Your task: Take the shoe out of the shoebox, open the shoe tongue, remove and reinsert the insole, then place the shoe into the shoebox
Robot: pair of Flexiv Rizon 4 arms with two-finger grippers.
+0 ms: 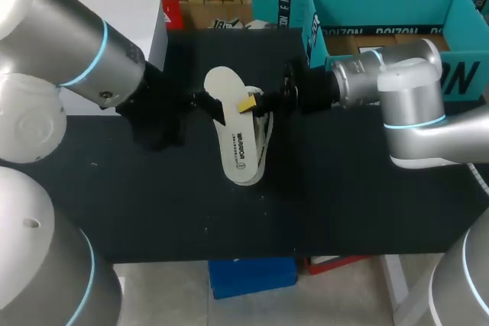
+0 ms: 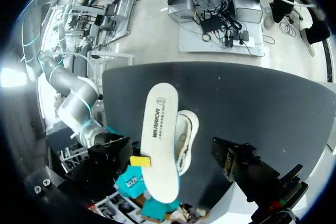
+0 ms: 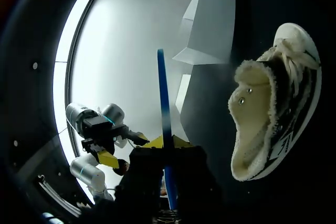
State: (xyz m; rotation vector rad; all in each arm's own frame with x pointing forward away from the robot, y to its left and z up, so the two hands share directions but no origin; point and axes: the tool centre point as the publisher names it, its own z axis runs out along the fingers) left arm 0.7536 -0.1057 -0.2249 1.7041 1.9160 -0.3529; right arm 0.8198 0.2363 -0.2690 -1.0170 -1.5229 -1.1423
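Note:
My right gripper (image 1: 247, 103) is shut on the edge of the white insole (image 1: 233, 131) and holds it above the black table. In the right wrist view the insole (image 3: 164, 108) shows edge-on as a thin blue strip between the yellow tips (image 3: 167, 142). The white shoe (image 1: 264, 139) stands upright under the insole, its fleece-lined mouth (image 3: 252, 124) open. My left gripper (image 1: 208, 103) stands open beside the insole, holding nothing. In the left wrist view the insole (image 2: 160, 140) lies over the shoe (image 2: 187, 137), and one dark left finger (image 2: 236, 161) shows.
The teal shoebox (image 1: 397, 20) stands open at the back right, behind my right arm. A white box (image 1: 130, 20) sits at the back left. The table's front edge (image 1: 229, 253) runs well clear of the insole.

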